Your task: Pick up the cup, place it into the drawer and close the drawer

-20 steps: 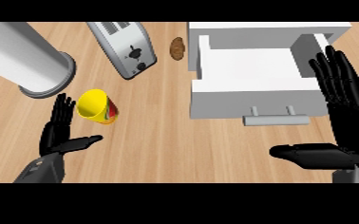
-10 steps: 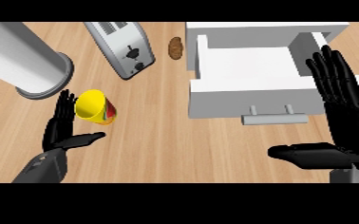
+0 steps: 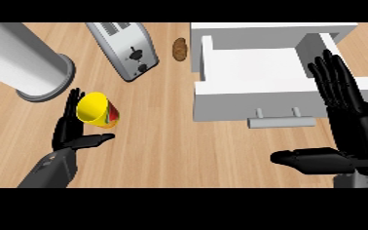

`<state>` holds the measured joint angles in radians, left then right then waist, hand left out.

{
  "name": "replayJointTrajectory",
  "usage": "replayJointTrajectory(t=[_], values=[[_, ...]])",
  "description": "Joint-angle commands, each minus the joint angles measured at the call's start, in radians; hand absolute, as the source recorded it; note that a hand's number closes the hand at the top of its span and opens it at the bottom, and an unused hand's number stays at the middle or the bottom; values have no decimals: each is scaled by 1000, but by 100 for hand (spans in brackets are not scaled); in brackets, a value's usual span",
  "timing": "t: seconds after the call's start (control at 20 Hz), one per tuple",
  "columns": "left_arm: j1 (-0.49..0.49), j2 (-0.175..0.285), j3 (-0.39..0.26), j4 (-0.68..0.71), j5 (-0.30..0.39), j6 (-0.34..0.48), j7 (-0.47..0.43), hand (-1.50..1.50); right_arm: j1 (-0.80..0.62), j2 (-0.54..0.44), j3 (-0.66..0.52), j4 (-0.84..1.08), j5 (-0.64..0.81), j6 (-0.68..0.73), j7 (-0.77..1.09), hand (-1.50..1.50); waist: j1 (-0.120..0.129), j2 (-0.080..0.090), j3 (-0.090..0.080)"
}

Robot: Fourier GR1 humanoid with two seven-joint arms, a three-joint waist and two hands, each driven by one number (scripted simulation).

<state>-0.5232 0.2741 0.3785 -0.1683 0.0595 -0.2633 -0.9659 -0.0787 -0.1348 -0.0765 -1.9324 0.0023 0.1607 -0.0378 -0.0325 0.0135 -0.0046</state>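
Left hand open, straight-fingered, touching the cup well left of the drawer, right hand open too; we risk tipping the cup if the fingers close off-centre.

Looks like a kitchen. Marked as such by a wood-grain worktop bearing a silver toaster, a white pulled-open drawer and a yellow cup.
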Motion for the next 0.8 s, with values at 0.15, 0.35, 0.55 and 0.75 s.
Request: replayJointTrajectory(t=[0.15,0.35,0.55,0.75], values=[[-45,-27,4,-15,20,-160,-30,-150,-30,22,25,-6,8,-20,49,-150,4,-2,0],[-6,-50,-17,-29,8,-232,-74,150,-34,-6,-34,48,-29,5,3,-150,7,0,1],[-47,-45,15,-34,55,-302,-12,150,-11,-19,-25,-16,-37,18,49,-150,-5,0,-1],[-28,-60,0,-65,46,-312,-67,150,-23,-8,-10,19,-6,5,25,-150,1,2,0]])
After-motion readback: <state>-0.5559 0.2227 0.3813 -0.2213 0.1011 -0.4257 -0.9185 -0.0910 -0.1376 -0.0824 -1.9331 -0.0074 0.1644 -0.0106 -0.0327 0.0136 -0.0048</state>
